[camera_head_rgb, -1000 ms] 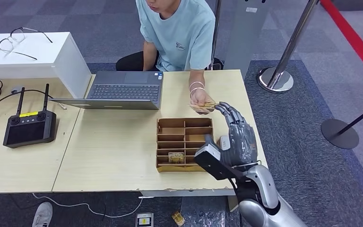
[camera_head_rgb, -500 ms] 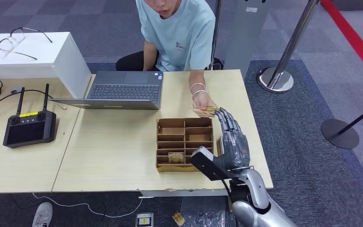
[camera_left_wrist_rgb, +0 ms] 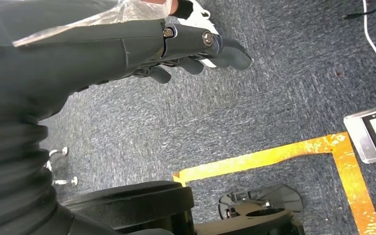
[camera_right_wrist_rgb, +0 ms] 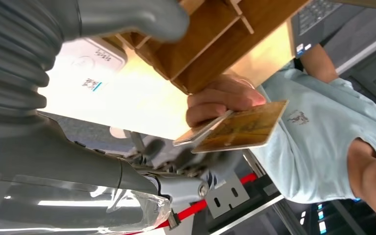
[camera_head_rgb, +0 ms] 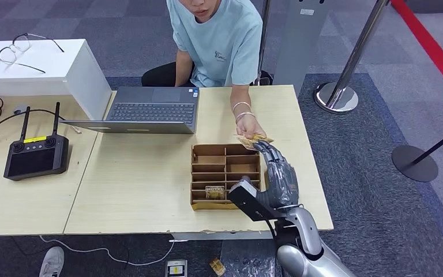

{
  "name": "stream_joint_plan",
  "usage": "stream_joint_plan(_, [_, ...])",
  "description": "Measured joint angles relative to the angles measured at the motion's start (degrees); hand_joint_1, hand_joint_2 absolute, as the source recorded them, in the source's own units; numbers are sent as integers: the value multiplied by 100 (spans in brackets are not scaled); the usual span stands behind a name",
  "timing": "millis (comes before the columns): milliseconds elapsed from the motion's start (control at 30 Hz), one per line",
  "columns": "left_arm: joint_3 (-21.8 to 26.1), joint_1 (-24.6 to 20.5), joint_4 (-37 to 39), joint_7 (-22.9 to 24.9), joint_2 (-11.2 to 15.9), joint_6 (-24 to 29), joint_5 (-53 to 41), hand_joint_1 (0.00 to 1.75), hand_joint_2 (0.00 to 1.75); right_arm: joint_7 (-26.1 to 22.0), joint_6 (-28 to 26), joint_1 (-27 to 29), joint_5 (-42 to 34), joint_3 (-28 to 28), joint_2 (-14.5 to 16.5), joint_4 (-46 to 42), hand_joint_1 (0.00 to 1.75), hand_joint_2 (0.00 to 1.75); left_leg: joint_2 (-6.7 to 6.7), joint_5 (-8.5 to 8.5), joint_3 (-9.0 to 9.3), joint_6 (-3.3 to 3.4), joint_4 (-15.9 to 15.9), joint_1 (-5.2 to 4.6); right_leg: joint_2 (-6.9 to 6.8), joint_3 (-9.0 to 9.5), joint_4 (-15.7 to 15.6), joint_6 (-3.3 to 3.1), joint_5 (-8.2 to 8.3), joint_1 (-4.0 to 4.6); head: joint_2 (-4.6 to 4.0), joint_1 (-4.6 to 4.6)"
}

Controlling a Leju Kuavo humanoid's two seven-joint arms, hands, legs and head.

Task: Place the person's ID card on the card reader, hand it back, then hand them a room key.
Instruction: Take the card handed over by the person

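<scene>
The robot's right hand (camera_head_rgb: 278,173), fingers closing, has come up to the person's hand (camera_head_rgb: 248,128), which keeps two cards (camera_right_wrist_rgb: 235,128) at the wooden organizer's (camera_head_rgb: 225,173) one o'clock corner; judged, a handover under way

Bare tabletop (camera_head_rgb: 144,190) left of brown divider tray (camera_head_rgb: 225,175), open lane there. Laptop (camera_head_rgb: 150,109) blocks far-left side. Right hand (camera_head_rgb: 278,173) squeezed between tray's right wall and table's right edge. Person's hand (camera_head_rgb: 248,128) with cards (camera_head_rgb: 255,138) sits just past tray's far right corner. Remote controller (camera_head_rgb: 36,153) well left.
</scene>
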Motion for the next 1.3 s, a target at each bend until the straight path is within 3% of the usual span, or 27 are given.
stream_joint_plan(100, [-17, -1, 0, -12, 1, 0, -33, 0, 175, -37, -44, -103, -33, 17, 45, 53, 116, 175, 0, 0, 1, 0, 0, 0, 0, 0, 0, 0, 0, 0, 0, 0])
stream_joint_plan(467, [-36, -5, 0, -24, 5, 0, -51, 0, 175, -76, -96, -305, -63, 50, 152, 154, 115, 175, 0, 0, 0, 0, 0, 0, 0, 0, 1, 0, 0, 0, 0, 1])
stream_joint_plan(733, [-36, -6, 0, -24, 6, 0, -50, 0, 175, -88, -120, -310, -97, 60, 181, 160, 70, 175, 0, 0, 1, 0, 0, 0, 0, 1, 1, 0, 0, 0, 0, 0])
stream_joint_plan(867, [-36, -7, 0, -24, 7, 0, -46, 0, 175, -93, -140, -310, -120, 75, 196, 188, 58, 175, 0, 0, 1, 0, 0, 0, 0, 0, 1, 0, 0, 0, 0, 0])
stream_joint_plan(1300, [-36, -6, 0, -24, 7, 0, -40, 0, 175, -124, -208, -309, -174, 96, 202, 255, 56, 175, 0, 0, 1, 0, 0, 0, 0, 0, 1, 0, 0, 0, -1, 0])
